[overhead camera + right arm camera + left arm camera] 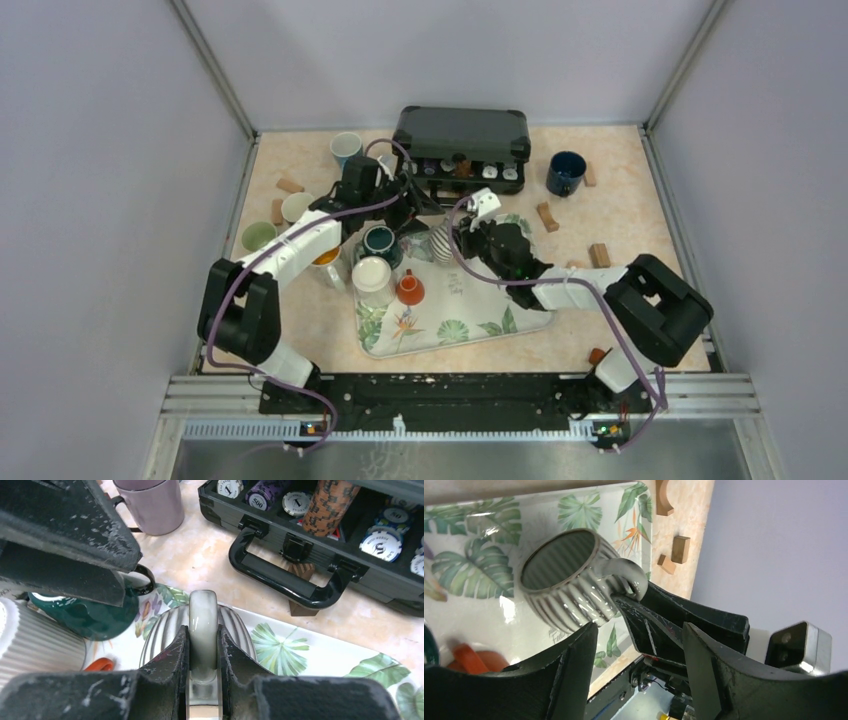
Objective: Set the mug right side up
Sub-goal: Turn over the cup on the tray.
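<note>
Grey ribbed ceramic mug [566, 587], mid-turn, tilted over leaf-print tray [469, 565].
Right jaws clamp its handle [203, 612]; left jaws spread apart beside it. Next, likely: rotate upright, set down.

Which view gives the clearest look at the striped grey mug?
Left wrist: the striped mug shows its mouth, ribbed wall and handle, which the right claw pinches. Right wrist shows only its handle and ribbed side; the top view, a small patch between the arms.
</note>
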Available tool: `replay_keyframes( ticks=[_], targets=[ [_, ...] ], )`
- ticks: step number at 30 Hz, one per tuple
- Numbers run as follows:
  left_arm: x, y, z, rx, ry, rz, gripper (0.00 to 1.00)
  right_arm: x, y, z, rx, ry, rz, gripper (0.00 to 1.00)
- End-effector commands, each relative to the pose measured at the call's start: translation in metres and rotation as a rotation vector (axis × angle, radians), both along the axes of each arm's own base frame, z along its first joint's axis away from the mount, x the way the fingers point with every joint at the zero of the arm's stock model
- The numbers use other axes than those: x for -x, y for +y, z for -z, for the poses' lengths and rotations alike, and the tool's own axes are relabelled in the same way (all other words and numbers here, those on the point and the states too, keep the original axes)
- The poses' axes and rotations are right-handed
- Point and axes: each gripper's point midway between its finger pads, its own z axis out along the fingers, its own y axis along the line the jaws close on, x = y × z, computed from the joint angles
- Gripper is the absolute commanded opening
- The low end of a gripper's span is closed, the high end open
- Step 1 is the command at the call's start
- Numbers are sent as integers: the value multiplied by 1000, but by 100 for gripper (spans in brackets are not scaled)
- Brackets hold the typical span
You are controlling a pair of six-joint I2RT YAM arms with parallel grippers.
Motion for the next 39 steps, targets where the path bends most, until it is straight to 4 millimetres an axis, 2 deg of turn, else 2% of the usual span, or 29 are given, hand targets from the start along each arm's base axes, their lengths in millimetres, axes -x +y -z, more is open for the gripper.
replay_keyframes(
  ticks=[1,7,19,25,29,39],
  targets=[
    [0,9,-23,-23,-5,-32,71,6,1,-32,62,-155,-4,0],
    [3,3,-24,22,86,-39,66,9,2,-41,210,-318,36,0],
    [16,1,15,-5,244,-34,52,34,9,-55,369,-655,52,0],
    [26,6,29,-42,267,-27,52,37,9,-54,372,-683,42,0],
    [27,1,36,-35,285,-1,54,38,11,-51,375,-692,39,0],
    [21,-14,35,13,292,36,55,42,16,-45,380,-685,1,0]
  ],
)
